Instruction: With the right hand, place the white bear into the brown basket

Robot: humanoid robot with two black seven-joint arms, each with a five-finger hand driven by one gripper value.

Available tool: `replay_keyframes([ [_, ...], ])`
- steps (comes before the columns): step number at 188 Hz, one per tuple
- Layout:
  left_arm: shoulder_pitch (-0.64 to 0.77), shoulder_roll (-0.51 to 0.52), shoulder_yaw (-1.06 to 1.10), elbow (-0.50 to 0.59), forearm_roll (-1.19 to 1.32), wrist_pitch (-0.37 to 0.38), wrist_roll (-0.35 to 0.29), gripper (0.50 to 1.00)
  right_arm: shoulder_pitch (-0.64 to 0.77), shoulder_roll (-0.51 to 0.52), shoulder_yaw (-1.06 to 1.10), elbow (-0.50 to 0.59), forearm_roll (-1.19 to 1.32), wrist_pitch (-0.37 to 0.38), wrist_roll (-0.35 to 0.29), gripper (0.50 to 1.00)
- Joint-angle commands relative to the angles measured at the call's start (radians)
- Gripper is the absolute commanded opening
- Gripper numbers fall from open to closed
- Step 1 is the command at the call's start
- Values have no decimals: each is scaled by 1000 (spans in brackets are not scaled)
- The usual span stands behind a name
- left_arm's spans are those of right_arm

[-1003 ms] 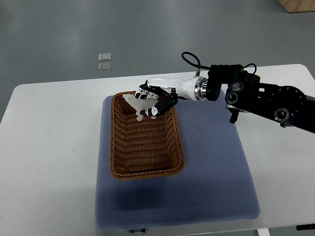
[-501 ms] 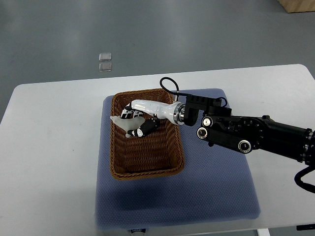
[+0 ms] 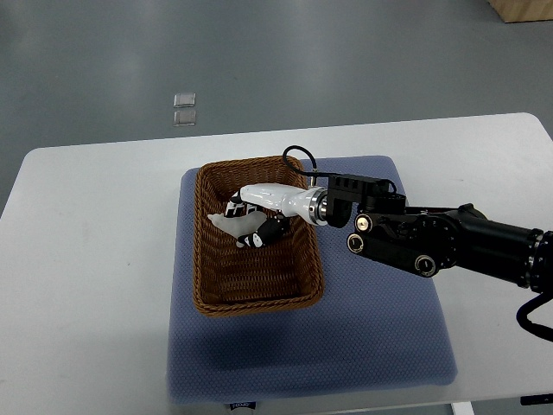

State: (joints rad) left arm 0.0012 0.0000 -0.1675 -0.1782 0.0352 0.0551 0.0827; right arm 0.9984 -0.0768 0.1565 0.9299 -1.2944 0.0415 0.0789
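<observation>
Spanning most of the view, the white worktop (image 3: 86, 259) carried a blue-grey padded mat (image 3: 371, 328), and the brown basket (image 3: 256, 298) sat on the left part of that mat with its long side running away from the robot. Beyond the worktop lay grey floor, where two small clear squares (image 3: 183, 107) rested one above the other. The black right arm (image 3: 449, 246) came in from the picture's right edge and reached across the mat, passing over the basket's right rim. Its white right robot hand (image 3: 259, 216) hung inside the upper half of the basket, fingers curled around the white bear (image 3: 226, 223). The bear sat low within the basket walls, close to the woven bottom; whether it touched the weave could not be told.
</observation>
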Motion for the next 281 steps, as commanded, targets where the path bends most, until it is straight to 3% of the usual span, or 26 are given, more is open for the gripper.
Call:
replay_keyframes([
  [1, -1, 0, 0, 0, 0, 0, 0, 1000, -1, 0, 0, -8, 0, 3, 1, 599],
  [24, 0, 0, 0, 0, 0, 0, 0, 1000, -1, -1, 1, -6, 1, 8, 2, 784],
  [66, 0, 0, 0, 3, 0, 0, 0, 1000, 13, -20, 20, -6, 12, 49, 4, 895],
  [100, 0, 0, 0, 5, -1, 0, 0, 1000, 45, -35, 38, -2, 21, 47, 5, 899],
  [140, 0, 0, 0, 0, 0, 0, 0, 1000, 74, -98, 231, 4, 141, 116, 5, 899],
  [167, 0, 0, 2, -6, 0, 0, 0, 1000, 59, -135, 385, 3, 256, 124, 5, 899],
  [230, 0, 0, 2, -4, 0, 0, 0, 1000, -207, -124, 837, -3, 659, 126, 9, 913],
  [281, 0, 0, 2, -4, 0, 0, 0, 1000, -333, -81, 930, -65, 1093, 138, 12, 921],
])
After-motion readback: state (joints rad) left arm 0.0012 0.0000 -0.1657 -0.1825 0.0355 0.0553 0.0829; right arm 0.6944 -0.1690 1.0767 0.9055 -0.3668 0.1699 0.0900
